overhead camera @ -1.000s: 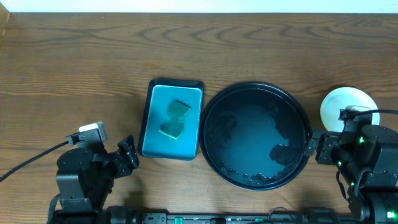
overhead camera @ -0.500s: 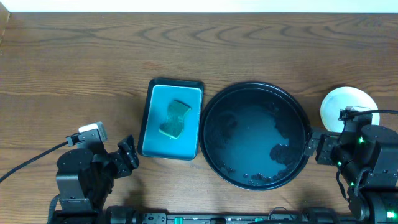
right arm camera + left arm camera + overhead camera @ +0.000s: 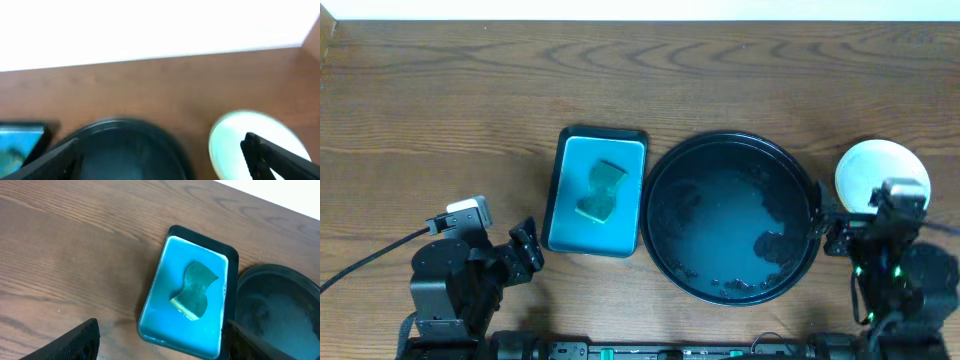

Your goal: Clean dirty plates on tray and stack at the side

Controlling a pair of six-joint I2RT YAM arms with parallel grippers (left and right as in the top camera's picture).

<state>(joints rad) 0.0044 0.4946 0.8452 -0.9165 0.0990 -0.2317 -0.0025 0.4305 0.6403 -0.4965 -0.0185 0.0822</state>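
Lower left: left gripper (image 3: 527, 253) spread, holding nothing, above bare worktop (image 3: 440, 120). Centre left: teal tray (image 3: 570, 222) carrying a green sponge (image 3: 601, 191). Centre: black tray (image 3: 730, 136), just beside the teal tray, its floor smeared. Right gripper (image 3: 826, 232) spread, empty, at the black tray's right rim. Right edge: pale plates (image 3: 868, 165) near the black tray, partly hidden; count cannot be told.

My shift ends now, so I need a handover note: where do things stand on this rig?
Left end effector: open, empty, near the teal tray.
Right end effector: open, empty, between the black tray and the plates.
Black tray: no plates on it, only smears.
Plates: beside it on the right; only a clean white top shows, count unclear.
The sponge lies in the teal tray.
Left: probably just confirm the stack.
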